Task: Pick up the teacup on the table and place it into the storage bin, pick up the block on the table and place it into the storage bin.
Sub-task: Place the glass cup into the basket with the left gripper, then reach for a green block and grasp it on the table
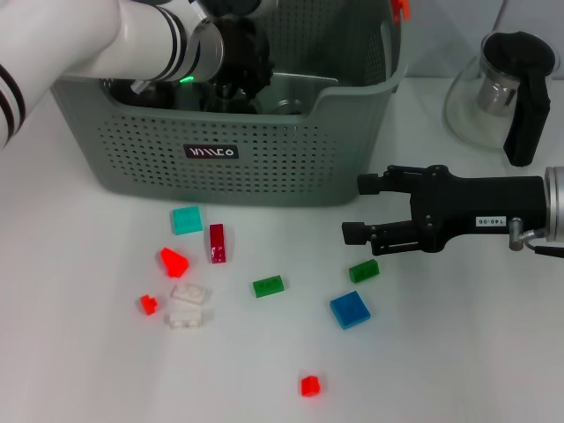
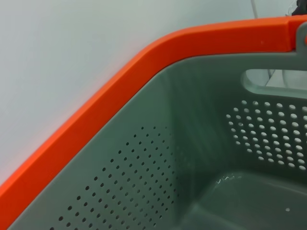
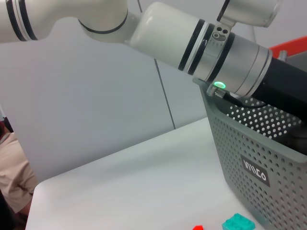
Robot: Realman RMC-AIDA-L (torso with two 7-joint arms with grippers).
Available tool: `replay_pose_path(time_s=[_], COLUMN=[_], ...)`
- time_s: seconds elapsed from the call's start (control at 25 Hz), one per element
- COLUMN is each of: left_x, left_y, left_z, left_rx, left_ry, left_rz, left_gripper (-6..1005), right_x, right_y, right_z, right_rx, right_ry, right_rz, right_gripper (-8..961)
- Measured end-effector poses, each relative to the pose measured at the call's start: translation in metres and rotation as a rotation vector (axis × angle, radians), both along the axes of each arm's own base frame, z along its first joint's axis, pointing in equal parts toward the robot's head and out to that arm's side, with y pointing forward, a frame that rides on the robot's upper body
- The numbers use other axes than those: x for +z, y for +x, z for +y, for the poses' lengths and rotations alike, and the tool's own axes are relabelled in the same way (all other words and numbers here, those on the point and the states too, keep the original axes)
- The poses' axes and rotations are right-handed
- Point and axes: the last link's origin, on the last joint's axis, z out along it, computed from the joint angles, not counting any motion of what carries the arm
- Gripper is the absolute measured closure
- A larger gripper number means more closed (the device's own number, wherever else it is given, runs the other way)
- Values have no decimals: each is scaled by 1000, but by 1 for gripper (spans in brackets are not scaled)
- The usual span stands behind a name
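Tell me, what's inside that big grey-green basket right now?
The left tool reaches down into the storage bin, and something metallic shows beside it. The arm and front wall hide the rest; the left wrist view shows only bare inner wall and floor.

A plain white tabletop [image 1: 458, 370] fills the scene, evenly lit; behind it stands a pale grey panelled wall [image 3: 96, 105].

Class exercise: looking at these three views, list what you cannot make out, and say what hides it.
- Left gripper: head view, its fingers are down inside the bin, behind the wall.
- Teacup: no view clearly shows it; the left arm covers the bin's inside.
- Glass pot: head view, partly hidden by its own lid.
- Right gripper: absent from its wrist view.
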Motion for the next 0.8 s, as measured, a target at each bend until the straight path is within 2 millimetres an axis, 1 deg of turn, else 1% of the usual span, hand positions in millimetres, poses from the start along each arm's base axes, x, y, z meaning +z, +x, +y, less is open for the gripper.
replay_pose_path(time_s=[0.12,0.6,0.8], left_x=[1,5,14], left_y=[0,2,7], left_z=[0,1,4], left_rx=[0,0,4], left_ry=[1,20,34], left_rz=[-1,-17,-31], left_gripper=[771,610,406], right_x=[0,0,0], right_y=[0,0,0], right_z=[0,0,0], right_rx=[0,1,1], right_ry=[1,1,2], right_rz=[0,0,2], right_gripper=[8,9,11])
